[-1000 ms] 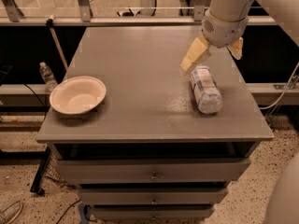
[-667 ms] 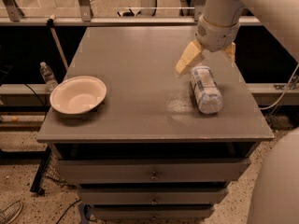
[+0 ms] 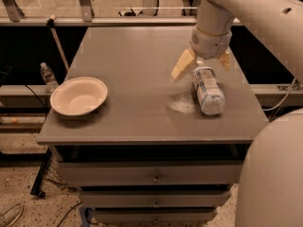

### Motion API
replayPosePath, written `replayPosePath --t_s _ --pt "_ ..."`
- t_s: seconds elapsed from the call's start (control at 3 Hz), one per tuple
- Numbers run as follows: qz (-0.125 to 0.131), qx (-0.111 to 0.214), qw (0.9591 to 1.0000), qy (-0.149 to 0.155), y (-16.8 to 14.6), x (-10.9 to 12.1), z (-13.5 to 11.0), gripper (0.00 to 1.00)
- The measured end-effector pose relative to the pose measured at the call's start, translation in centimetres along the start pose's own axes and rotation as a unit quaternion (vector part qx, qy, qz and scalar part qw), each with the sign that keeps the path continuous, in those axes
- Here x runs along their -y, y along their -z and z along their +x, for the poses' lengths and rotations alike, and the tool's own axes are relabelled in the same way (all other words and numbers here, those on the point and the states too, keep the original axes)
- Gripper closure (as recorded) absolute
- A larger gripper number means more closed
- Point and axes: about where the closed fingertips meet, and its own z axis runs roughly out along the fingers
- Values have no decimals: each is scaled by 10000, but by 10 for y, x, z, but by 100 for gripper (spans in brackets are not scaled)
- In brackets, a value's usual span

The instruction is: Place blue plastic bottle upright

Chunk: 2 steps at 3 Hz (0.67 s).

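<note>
The blue plastic bottle lies on its side on the right part of the grey cabinet top, its base toward the front edge and its cap end toward the back. My gripper hangs from the white arm just over the bottle's cap end. Its tan fingers are spread wide, one to the left of the cap and one to the right. The cap itself is visible just below the wrist. The gripper holds nothing.
A cream bowl sits at the cabinet's front left edge. A small clear bottle stands on a raised ledge left of the cabinet. A pole leans by the back left corner. My arm's white body fills the lower right.
The gripper has come down and slightly left toward the bottle's cap end, its fingers now straddling it. The bottle and the bowl have not moved.
</note>
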Motion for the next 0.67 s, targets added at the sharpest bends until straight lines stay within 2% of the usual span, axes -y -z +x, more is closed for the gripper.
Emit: replayPosePath --t_s 0.33,0.67 --pt "-97 -41 9999 -40 -10 0 2 2" --pt "-151 -74 9999 -19 -16 1 6 32"
